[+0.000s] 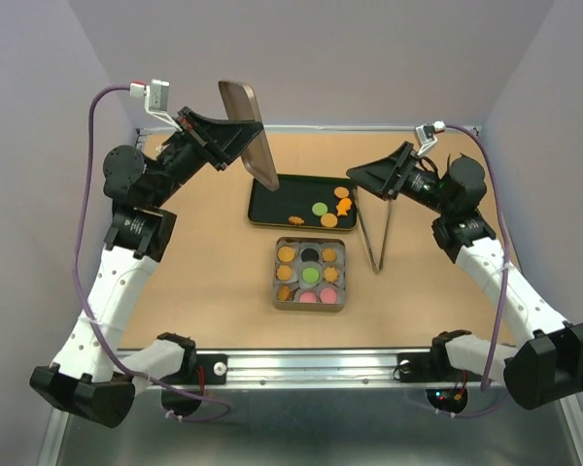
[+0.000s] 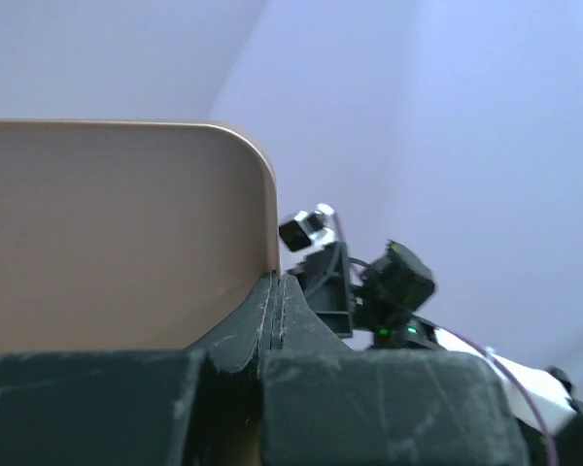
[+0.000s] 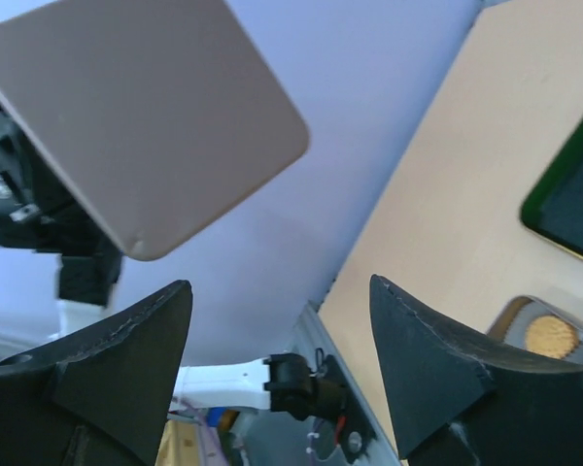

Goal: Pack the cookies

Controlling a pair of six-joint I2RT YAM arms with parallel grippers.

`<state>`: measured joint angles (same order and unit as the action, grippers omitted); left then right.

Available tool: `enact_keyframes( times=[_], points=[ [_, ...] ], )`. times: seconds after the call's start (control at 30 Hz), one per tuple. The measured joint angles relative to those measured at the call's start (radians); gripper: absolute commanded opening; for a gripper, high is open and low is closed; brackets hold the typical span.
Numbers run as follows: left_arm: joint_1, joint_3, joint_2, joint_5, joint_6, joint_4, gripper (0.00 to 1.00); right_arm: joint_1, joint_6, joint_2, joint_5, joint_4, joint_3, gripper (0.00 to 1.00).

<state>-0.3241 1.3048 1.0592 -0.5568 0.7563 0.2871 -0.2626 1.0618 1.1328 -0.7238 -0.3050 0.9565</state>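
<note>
The cookies (image 1: pixel 311 275) were mostly packed. Nine sat one to a pocket in the square box (image 1: pixel 309 307) at the middle of the bench (image 1: pixel 204 282). A few more lay loose on the dark tray (image 1: pixel 255 209) just behind it. They lay flat, faces up. Most were round discs with no long axis to speak of, and the shaped orange ones on the tray were too small to tell their heading.

The step in hand looked like closing up. The left tool (image 1: pixel 223 146) was clamped tight on one edge of a tan lid (image 1: pixel 251 131) and held it high over the far left of the bench. The lid stood on edge, tilted, with its broad face turned toward the right arm. The right tool (image 1: pixel 371 183) hung spread wide with nothing between its fingers, off to the right of the tray and facing the lid.

The next move would likely call for laying the lid flat, squaring its corners to the box, and lowering it evenly. Whether the tray's cookies should be packed first cannot be told.
</note>
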Motion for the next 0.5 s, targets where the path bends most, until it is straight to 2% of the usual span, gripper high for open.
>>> enact_keyframes(
  times=[0.17, 0.33, 0.5],
  points=[
    [0.032, -0.156, 0.029, -0.165, 0.232, 0.369, 0.00, 0.000, 0.106, 0.006, -0.045, -0.168, -0.009, 0.84],
    [0.032, -0.264, 0.085, -0.259, 0.465, 0.744, 0.00, 0.000, 0.234, 0.029, -0.081, -0.406, -0.053, 0.88],
    [0.035, -0.308, 0.155, -0.276, 0.712, 0.920, 0.00, 0.000, 0.411, 0.156, -0.093, -0.676, -0.131, 0.89]
  ],
)
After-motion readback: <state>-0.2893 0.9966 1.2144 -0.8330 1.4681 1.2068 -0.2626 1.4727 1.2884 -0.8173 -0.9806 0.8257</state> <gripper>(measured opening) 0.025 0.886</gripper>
